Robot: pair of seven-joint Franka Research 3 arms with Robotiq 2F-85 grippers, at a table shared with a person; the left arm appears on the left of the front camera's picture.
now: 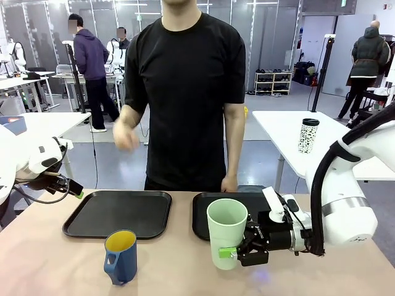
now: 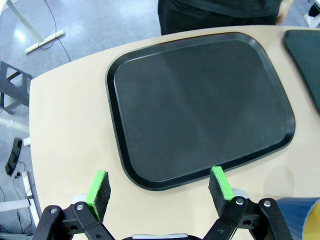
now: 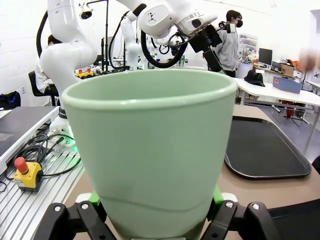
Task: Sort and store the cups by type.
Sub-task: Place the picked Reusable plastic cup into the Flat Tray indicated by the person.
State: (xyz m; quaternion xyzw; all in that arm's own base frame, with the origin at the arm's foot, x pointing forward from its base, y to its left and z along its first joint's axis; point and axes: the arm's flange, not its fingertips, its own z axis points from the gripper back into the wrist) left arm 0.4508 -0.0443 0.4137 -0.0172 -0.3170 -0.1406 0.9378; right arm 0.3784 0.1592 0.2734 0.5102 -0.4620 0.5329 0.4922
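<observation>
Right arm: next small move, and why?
Probably lift the green tumbler straight up a little. The right gripper has its pads against both sides of the tumbler's base, the tumbler is upright, and the black tray lies just behind it.

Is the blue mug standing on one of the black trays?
No, the blue mug stands on the table, on the robot's side of the left tray.
</observation>
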